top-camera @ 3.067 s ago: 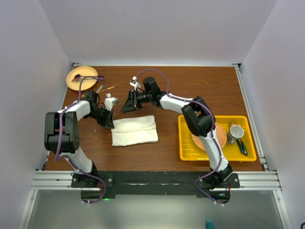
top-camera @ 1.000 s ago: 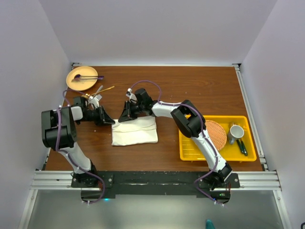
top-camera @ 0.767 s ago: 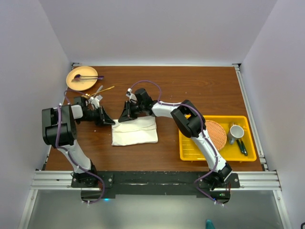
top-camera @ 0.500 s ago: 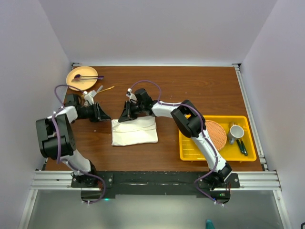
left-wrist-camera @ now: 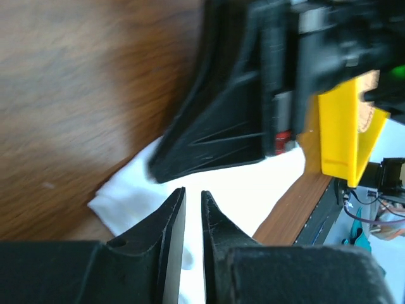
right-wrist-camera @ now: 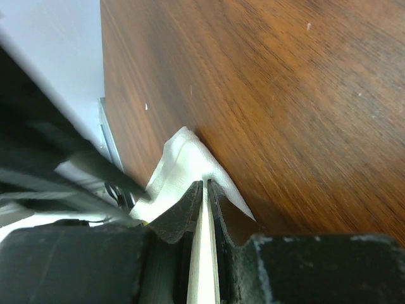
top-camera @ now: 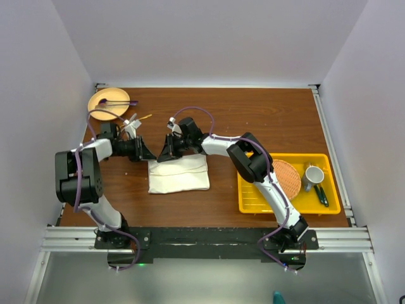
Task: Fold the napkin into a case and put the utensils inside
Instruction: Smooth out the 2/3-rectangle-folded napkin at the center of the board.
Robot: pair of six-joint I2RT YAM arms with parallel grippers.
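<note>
The cream-white napkin (top-camera: 179, 174) lies folded into a rectangle left of the table's middle. My right gripper (top-camera: 163, 156) is at its far-left corner, shut on the cloth's edge; the right wrist view shows the fingertips (right-wrist-camera: 204, 183) pinching the napkin (right-wrist-camera: 180, 155) with cloth between them. My left gripper (top-camera: 147, 154) is just left of that corner, facing the right one, its jaws (left-wrist-camera: 193, 191) almost together with nothing between them, over the napkin (left-wrist-camera: 123, 193). The gold utensils (top-camera: 137, 118) lie on the table behind the left gripper. The right gripper (left-wrist-camera: 228, 126) takes up the upper middle and right of the left wrist view.
A tan plate (top-camera: 107, 103) with a purple utensil (top-camera: 116, 102) sits at the far left. A yellow tray (top-camera: 288, 183) at the right holds a woven orange mat (top-camera: 285, 179), a cup (top-camera: 314, 174) and dark green-handled utensils (top-camera: 321, 194).
My left gripper drew back leftward from the napkin's corner, then came back right to just beside it. The right gripper moved down onto the far-left corner and has stayed there.
</note>
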